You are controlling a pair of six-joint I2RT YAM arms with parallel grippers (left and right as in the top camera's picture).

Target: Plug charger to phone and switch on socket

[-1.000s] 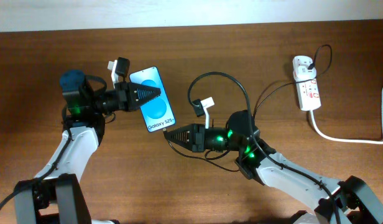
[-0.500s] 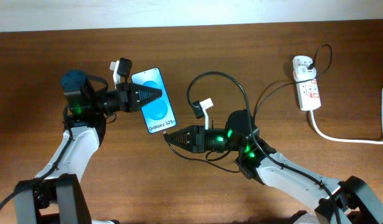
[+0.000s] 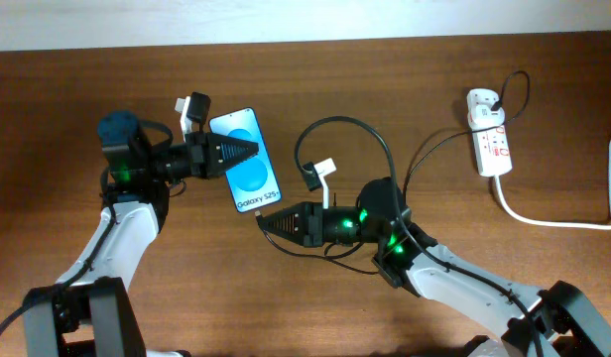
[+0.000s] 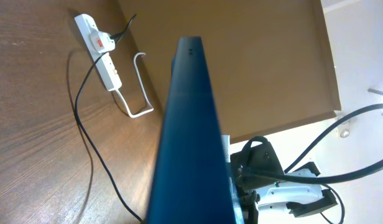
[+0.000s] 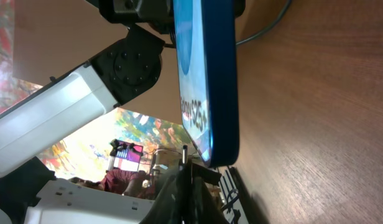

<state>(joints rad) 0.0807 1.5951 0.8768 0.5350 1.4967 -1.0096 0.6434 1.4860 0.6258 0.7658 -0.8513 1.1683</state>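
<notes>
The right gripper (image 3: pixel 266 222), clamped tight on the tip of the thin black charger cable (image 3: pixel 335 120), is edging left compared with 1 second ago. That is not narrowing the gap to the slim blue-screened phone (image 3: pixel 248 174), but insertion looks close. The left gripper (image 3: pixel 250 150) is pinching the phone's upper half, jaws closed. The phone's long axis is running diagonally, its charging end pointing down-right at the plug. The white power strip (image 3: pixel 490 139) is lying well apart, at the far right.
</notes>
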